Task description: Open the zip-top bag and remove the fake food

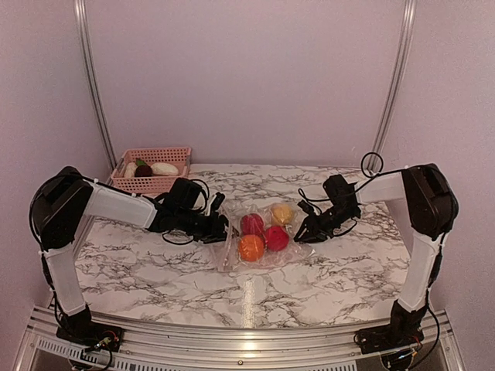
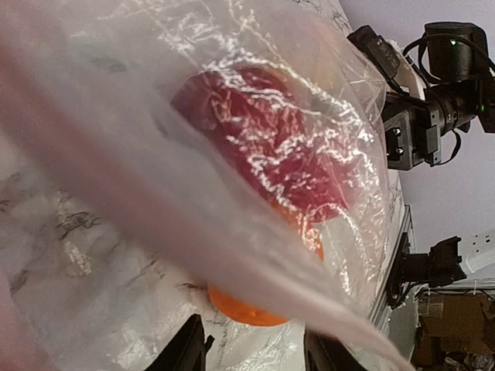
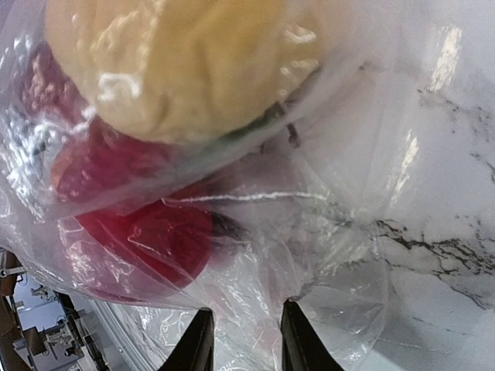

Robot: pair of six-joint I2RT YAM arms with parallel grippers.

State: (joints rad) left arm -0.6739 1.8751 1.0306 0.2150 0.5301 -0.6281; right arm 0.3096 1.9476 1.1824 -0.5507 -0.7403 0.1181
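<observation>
The zip-top bag [image 1: 259, 236] lies crumpled in the middle of the marble table. It holds fake food: two red pieces [image 1: 252, 224], an orange one [image 1: 250, 248] and a yellow one [image 1: 281, 213]. My left gripper [image 1: 222, 229] is at the bag's left edge. In the left wrist view it [image 2: 255, 352] is open, with bag film [image 2: 255, 116] and the orange piece [image 2: 244, 309] ahead. A blurred bag edge crosses close to that camera. My right gripper [image 1: 306, 230] is at the bag's right edge. It [image 3: 246, 336] is open over loose film [image 3: 325, 232], below the yellow piece [image 3: 186, 62].
A pink slotted basket [image 1: 175, 153] stands at the back left, holding white and dark toy pieces [image 1: 164, 168]. Walls close the table on the back and sides. An aluminium rail runs along the near edge.
</observation>
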